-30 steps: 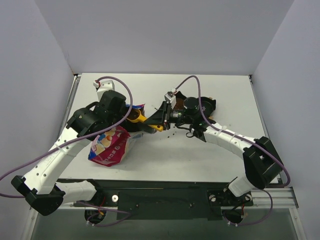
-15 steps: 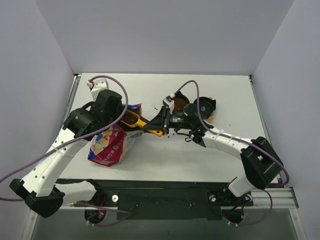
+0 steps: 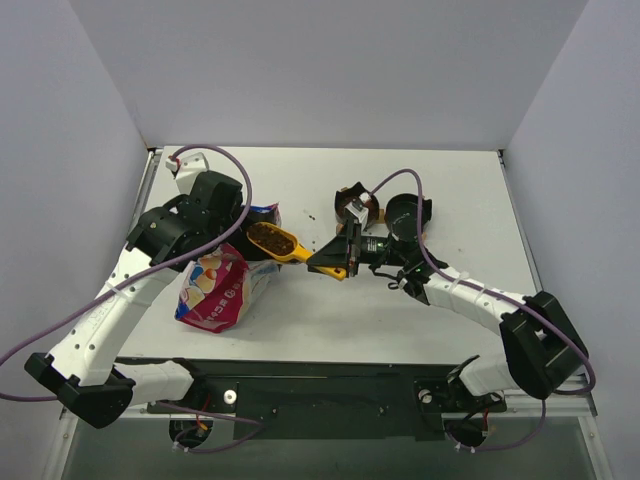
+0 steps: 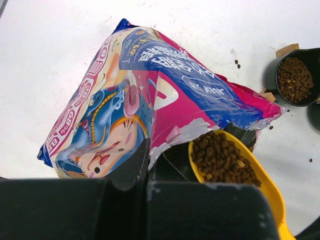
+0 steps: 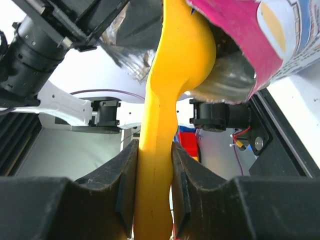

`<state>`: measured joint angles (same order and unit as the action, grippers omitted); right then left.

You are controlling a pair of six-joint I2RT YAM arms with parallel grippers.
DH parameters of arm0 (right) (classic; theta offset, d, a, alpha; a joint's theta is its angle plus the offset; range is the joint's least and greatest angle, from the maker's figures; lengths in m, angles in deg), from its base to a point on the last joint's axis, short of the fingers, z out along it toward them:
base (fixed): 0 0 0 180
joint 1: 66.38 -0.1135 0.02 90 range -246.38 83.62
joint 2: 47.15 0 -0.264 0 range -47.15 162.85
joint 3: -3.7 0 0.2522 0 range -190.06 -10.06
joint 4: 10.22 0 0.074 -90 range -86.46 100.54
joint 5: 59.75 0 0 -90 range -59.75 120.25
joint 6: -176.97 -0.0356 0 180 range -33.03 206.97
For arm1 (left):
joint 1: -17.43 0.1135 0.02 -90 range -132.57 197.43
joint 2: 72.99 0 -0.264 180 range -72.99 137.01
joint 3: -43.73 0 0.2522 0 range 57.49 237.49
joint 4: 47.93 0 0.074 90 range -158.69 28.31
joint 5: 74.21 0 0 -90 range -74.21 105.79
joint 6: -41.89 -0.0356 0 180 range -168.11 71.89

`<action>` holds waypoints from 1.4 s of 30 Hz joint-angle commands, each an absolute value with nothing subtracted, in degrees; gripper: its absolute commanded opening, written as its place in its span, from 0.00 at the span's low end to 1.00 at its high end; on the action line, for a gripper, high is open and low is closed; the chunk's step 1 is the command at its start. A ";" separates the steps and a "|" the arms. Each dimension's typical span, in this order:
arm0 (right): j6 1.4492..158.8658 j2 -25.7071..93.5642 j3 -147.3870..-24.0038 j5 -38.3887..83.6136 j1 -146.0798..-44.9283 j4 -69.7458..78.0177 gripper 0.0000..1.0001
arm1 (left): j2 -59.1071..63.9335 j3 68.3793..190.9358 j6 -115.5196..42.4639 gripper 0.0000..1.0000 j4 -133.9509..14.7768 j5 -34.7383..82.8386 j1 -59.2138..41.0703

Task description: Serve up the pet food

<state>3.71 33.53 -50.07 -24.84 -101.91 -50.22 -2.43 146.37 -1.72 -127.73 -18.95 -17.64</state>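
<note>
Gripping scoop (image 3: 288,246) of pet food (image 4: 220,157): right tool (image 5: 152,167) | bag (image 4: 150,85): left tool (image 4: 147,161)

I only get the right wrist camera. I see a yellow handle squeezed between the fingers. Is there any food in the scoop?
Observer: Yes. The left wrist view shows the scoop heaped with brown kibble.
Operator: Where's the bowl?
Observer: In that same view a black bowl that already has kibble in it stands past the open end of the bag.
Operator: Who's holding the bag?
Observer: The left gripper, shut on the bag's torn edge right beside the scoop.
</note>
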 commanded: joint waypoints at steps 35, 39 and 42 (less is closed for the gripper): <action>3.65 18.51 -46.01 -24.86 -86.86 -55.09 0.00 | -1.45 154.70 -0.03 0.00 -119.79 -17.53 -15.53; 7.16 15.43 -44.25 -24.33 -79.49 -49.21 0.00 | -1.89 153.99 -0.30 0.00 -119.44 -17.17 -15.44; 11.11 12.80 -42.68 -23.98 -74.83 -44.29 0.00 | -2.06 153.73 -0.47 0.00 -119.35 -16.91 -15.36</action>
<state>4.65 16.88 -44.08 -25.12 -79.74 -47.48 -0.11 149.34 -1.15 -129.79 -17.34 -15.67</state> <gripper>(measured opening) 0.236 0.027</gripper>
